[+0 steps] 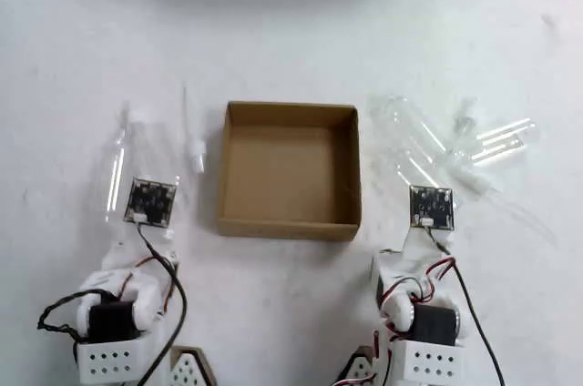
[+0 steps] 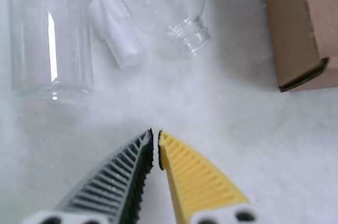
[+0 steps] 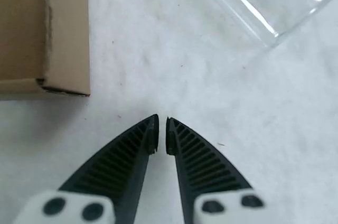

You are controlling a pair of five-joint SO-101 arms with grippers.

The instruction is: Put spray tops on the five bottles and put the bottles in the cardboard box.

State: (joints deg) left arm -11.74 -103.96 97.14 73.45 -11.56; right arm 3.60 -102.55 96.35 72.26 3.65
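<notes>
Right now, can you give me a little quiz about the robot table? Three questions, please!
1. True or false: the bottles lie on their sides.
2. Pick one: the left claw is A) wide open, B) shut, C) gripping a top.
3. What sits between the two groups of bottles?

Key: 1 true. 2 B. 3 the box.
</notes>
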